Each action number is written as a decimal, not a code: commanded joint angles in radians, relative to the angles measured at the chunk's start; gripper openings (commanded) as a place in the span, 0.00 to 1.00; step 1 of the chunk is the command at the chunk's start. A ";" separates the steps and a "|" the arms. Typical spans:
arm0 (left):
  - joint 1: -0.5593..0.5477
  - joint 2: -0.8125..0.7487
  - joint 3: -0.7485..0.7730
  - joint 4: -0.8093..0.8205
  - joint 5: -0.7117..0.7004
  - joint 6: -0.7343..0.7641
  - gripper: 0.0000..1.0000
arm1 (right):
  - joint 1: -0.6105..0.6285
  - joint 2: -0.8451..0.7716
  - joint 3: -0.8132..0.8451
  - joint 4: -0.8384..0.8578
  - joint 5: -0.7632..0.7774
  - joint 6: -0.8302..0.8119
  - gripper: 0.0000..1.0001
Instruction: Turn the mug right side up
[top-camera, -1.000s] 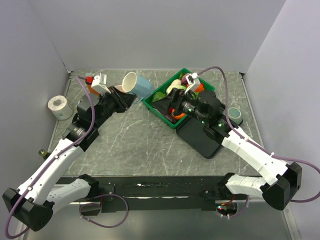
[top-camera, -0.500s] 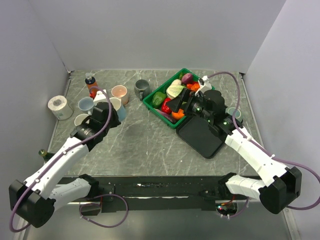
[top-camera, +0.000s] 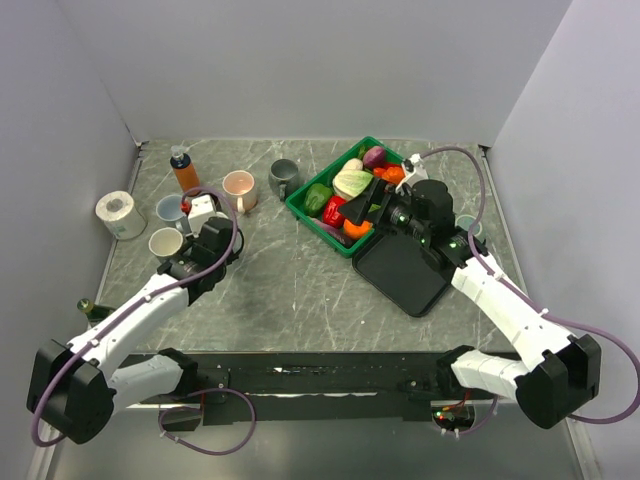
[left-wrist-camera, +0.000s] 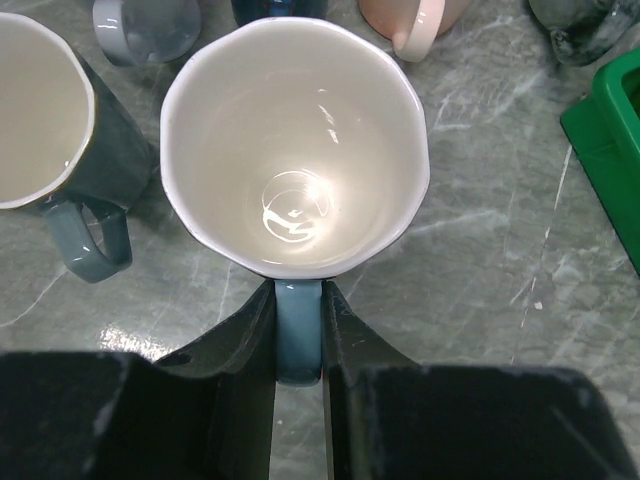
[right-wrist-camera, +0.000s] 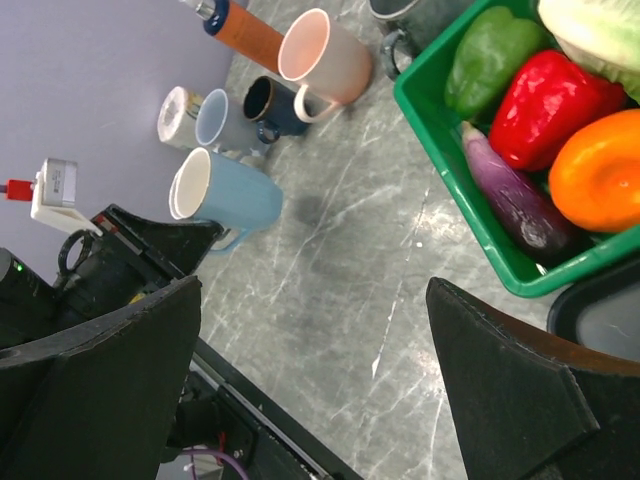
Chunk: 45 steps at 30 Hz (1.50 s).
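The light blue mug (left-wrist-camera: 295, 140) with a white inside is right side up, mouth upward, a little above the table among other mugs. My left gripper (left-wrist-camera: 298, 300) is shut on its blue handle (left-wrist-camera: 298, 335), one finger on each side. The right wrist view shows the mug (right-wrist-camera: 228, 196) with the left gripper (right-wrist-camera: 150, 240) at its handle. From above, the left wrist (top-camera: 207, 235) hides the mug. My right gripper (top-camera: 365, 205) hangs open and empty over the near edge of the green basket; in its own view the right gripper (right-wrist-camera: 312, 290) has only bare table between its fingers.
Around the held mug stand a dark mug with a cream inside (top-camera: 165, 243), a grey-blue mug (top-camera: 170, 210), a pink mug (top-camera: 240, 188) and a dark grey mug (top-camera: 283, 178). An orange bottle (top-camera: 184, 170), a paper roll (top-camera: 120, 213), a green vegetable basket (top-camera: 298, 205) and a black tray (top-camera: 400, 275) are also here.
The left gripper has brought the mug down from a raised, tilted pose near the back to a little above the table, mouth up, nearer the arm's base. The right gripper has drifted slightly right, still open.
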 joint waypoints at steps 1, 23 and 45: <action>0.002 0.008 -0.005 0.188 -0.093 -0.032 0.01 | -0.029 -0.001 -0.014 0.017 -0.027 0.003 1.00; 0.109 0.128 -0.125 0.391 -0.066 0.023 0.01 | -0.120 -0.004 -0.044 0.005 -0.103 0.015 1.00; 0.106 -0.012 -0.086 0.210 0.032 -0.089 0.92 | -0.164 -0.007 -0.049 -0.093 -0.021 0.012 1.00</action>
